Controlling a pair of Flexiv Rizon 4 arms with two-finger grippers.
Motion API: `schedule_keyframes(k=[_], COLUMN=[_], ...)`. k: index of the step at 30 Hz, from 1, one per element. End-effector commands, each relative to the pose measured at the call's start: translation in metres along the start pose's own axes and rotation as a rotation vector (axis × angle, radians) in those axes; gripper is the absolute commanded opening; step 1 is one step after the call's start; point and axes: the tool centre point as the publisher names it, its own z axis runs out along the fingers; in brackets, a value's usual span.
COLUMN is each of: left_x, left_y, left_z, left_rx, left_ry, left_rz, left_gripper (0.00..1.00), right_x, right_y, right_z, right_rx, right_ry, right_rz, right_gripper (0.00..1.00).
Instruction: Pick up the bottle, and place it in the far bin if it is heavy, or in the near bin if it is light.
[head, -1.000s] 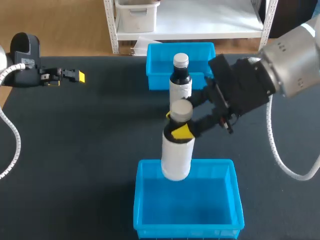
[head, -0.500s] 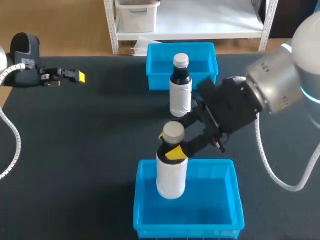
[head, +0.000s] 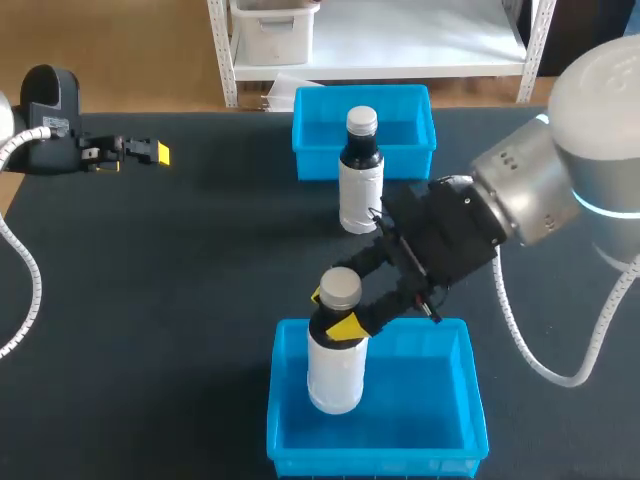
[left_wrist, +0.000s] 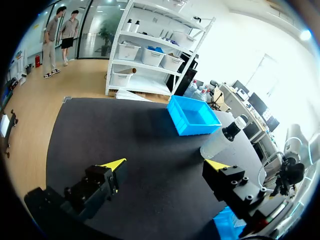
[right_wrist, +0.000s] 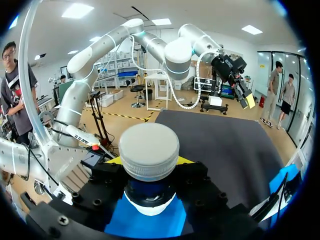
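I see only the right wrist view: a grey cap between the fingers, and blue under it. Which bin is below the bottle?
Observer: The near bin. In the head view the right gripper holds the bottle by its neck, its lower part inside the bin's outline. I cannot tell whether it touches the floor.
Operator: Is something else close to it?
Observer: A second bottle stands on the table, just in front of the far bin.
Operator: And the left arm?
Observer: The left gripper is open, with nothing between its fingers, at the table's left side.

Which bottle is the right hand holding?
The grey-capped bottle over the near bin, held at its neck; the white-capped bottle stands free before the far bin.
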Motion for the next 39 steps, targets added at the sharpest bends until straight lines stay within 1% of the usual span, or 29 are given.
schedule_keyframes(k=[1,10,19,20,21,22,23,24,25,26,27,28,39], left_x=[0.000,0.000,0.000,0.000,0.000,0.000,0.000,0.000,0.000,0.000,0.000,0.000,0.000], left_y=[0.000,0.000,0.000,0.000,0.000,0.000,0.000,0.000,0.000,0.000,0.000,0.000,0.000], left_z=[0.000,0.000,0.000,0.000,0.000,0.000,0.000,0.000,0.000,0.000,0.000,0.000,0.000], left_rx=[0.000,0.000,0.000,0.000,0.000,0.000,0.000,0.000,0.000,0.000,0.000,0.000,0.000], left_ry=[0.000,0.000,0.000,0.000,0.000,0.000,0.000,0.000,0.000,0.000,0.000,0.000,0.000], left_rz=[0.000,0.000,0.000,0.000,0.000,0.000,0.000,0.000,0.000,0.000,0.000,0.000,0.000], left_gripper=[1.00,1.00,1.00,1.00,1.00,1.00,1.00,1.00,1.00,1.00,1.00,1.00,1.00], right_x=[0.004,0.013,0.016,0.016,0.017,0.017,0.017,0.017,0.017,0.017,0.017,0.017,0.018], right_y=[-0.005,-0.009,-0.012,-0.012,-0.012,-0.012,-0.012,-0.012,-0.012,-0.012,-0.012,-0.012,-0.014], right_z=[0.005,0.010,0.011,0.012,0.012,0.012,0.013,0.013,0.013,0.013,0.013,0.013,0.008], right_rx=[-0.011,-0.016,-0.019,-0.020,-0.022,-0.024,-0.026,-0.027,-0.028,-0.028,-0.029,-0.030,-0.023], right_ry=[-0.009,0.013,0.026,0.028,0.029,0.030,0.032,0.032,0.033,0.033,0.034,0.035,0.041], right_rz=[-0.005,0.007,0.016,0.017,0.018,0.019,0.020,0.020,0.020,0.020,0.021,0.021,0.032], right_gripper=[0.00,0.00,0.00,0.02,0.10,0.16,0.27,0.40,0.42,0.49,0.80,1.00,1.00])
